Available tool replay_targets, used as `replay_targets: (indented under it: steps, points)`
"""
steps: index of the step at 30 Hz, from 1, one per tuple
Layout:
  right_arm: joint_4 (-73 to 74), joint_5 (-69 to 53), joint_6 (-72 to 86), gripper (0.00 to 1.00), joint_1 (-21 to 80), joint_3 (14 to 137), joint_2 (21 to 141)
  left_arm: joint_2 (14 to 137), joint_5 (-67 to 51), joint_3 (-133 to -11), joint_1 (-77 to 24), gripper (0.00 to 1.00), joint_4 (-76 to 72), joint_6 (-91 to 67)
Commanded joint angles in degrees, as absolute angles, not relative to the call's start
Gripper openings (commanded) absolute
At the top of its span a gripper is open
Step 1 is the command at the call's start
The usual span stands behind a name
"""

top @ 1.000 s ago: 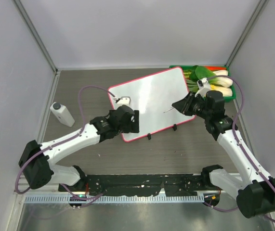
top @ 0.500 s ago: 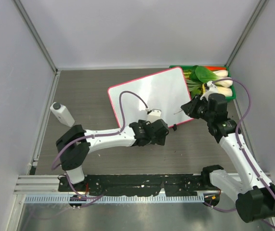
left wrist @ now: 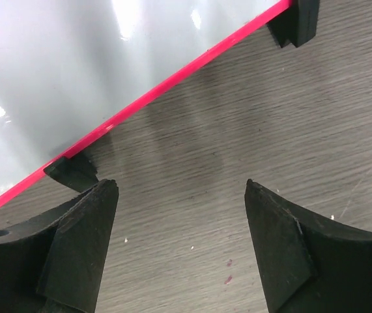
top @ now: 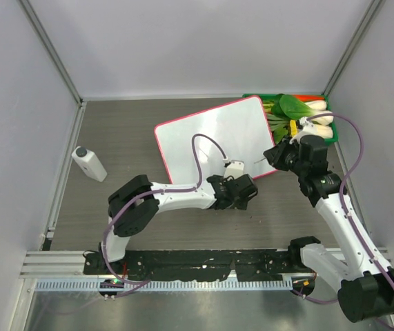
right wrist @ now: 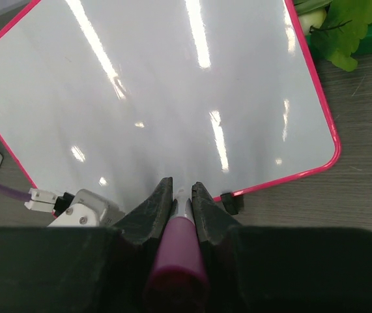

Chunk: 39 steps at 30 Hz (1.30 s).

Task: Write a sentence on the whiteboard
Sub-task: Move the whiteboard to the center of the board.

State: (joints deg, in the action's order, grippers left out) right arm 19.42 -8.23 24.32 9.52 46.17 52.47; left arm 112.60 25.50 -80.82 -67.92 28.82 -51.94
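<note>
The whiteboard (top: 210,138) lies tilted on the table, pink-framed, its white face (right wrist: 172,98) glossy and bare; no sentence shows on it in any view. My right gripper (top: 277,154) hovers at the board's right edge, shut on a pink-bodied marker (right wrist: 179,254) whose tip points over the board. My left gripper (top: 242,190) is just off the board's near edge, by its black clips (left wrist: 295,22). Its jaws stand open (left wrist: 180,186) over bare table, nothing between them. The pink frame (left wrist: 172,78) runs across the left wrist view.
A green tray of vegetables (top: 306,110) sits right behind the right gripper, also at the top right of the right wrist view (right wrist: 345,32). A white bottle-like object (top: 88,164) stands at the left. Grey walls close in on three sides. Small magenta specks (left wrist: 228,279) mark the table.
My left arm swept right along the board's near edge, from its left corner to near the right clip. My right gripper drew back with the marker to the board's right edge.
</note>
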Motion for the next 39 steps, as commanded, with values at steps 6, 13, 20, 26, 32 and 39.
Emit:
replay_targets:
  steps: [6,13,20,26,32,39]
  points:
    - [18.7,-6.5,23.2,0.01,9.2,47.5,50.6,113.0,27.6,-80.6,-68.6,0.79,31.8,-56.2]
    - [17.8,-7.5,23.4,0.01,9.2,47.3,51.2,111.3,29.4,-76.6,-69.7,0.77,34.2,-58.7]
    - [17.5,-8.6,23.6,0.01,9.2,47.0,51.2,113.7,32.7,-76.2,-66.8,0.77,37.3,-59.6]
    - [17.3,-9.4,23.7,0.01,9.2,47.0,51.4,114.0,33.9,-75.8,-63.8,0.66,35.0,-57.0]
    - [17.2,-9.7,23.8,0.01,9.3,46.8,51.8,115.1,35.2,-76.8,-62.4,0.39,36.0,-56.1]
    - [16.4,-11.2,24.1,0.01,9.2,46.8,52.3,114.3,35.2,-74.5,-62.3,0.0,36.7,-56.5]
